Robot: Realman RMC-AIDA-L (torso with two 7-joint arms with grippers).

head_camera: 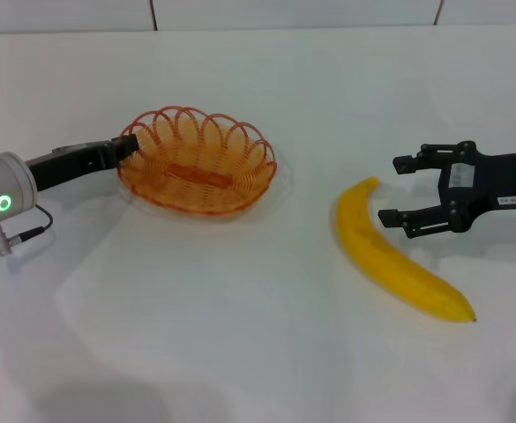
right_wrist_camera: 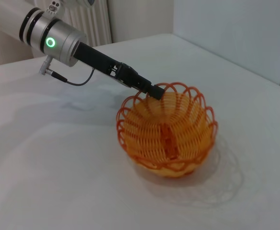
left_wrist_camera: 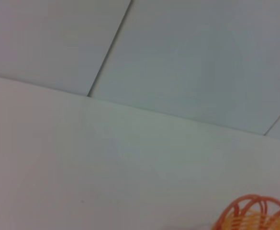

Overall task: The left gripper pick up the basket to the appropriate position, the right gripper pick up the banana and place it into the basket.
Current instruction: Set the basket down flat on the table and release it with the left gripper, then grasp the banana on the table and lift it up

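Note:
The orange wire basket (head_camera: 196,163) sits left of centre on the white table. It also shows in the right wrist view (right_wrist_camera: 168,134), and part of its rim shows in the left wrist view (left_wrist_camera: 254,215). My left gripper (head_camera: 130,145) is at the basket's left rim and looks shut on it (right_wrist_camera: 155,91). The yellow banana (head_camera: 390,256) lies on the table at the right, with its dark tip toward the front right. My right gripper (head_camera: 390,189) is open and empty just right of the banana's far end, not touching it.
The white table (head_camera: 240,335) runs back to a pale panelled wall (head_camera: 284,13). A cable hangs from the left arm's silver cuff (head_camera: 2,189).

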